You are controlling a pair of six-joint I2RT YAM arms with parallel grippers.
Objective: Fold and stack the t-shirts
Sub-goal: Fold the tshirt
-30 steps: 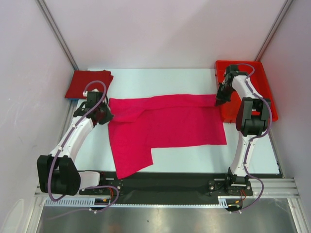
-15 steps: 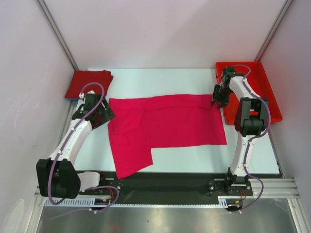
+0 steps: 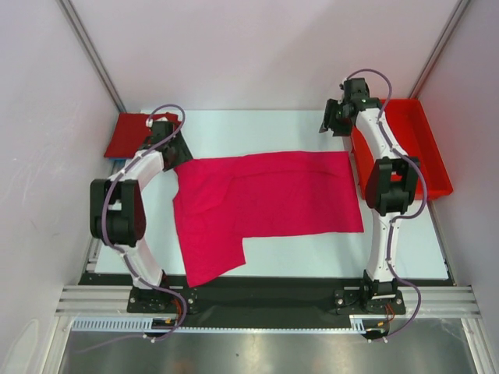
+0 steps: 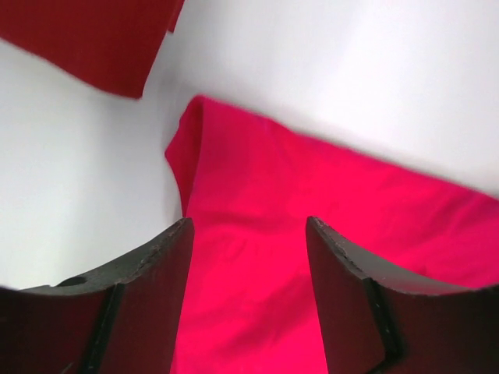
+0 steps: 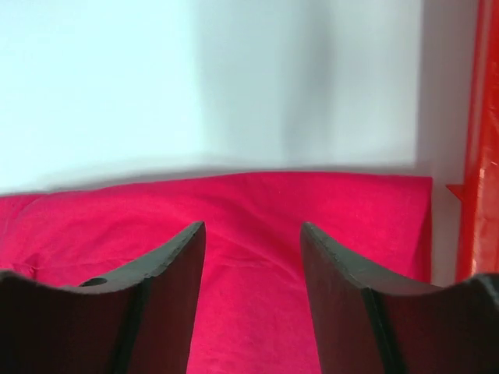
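Left gripper (image 4: 248, 227) and right gripper (image 5: 252, 229) gape empty near pink t-shirt (image 3: 273, 195); crimson t-shirt (image 3: 131, 134) far left; red tray (image 3: 425, 148) at right.

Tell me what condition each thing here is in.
Pink t-shirt: lying flat, partly folded, not held.
Crimson t-shirt: folded, at the far left corner.
Red tray: far right, visible part empty.
Left end effector: open, empty, near the pink shirt's far left corner.
Right end effector: open, empty, near its far right corner.
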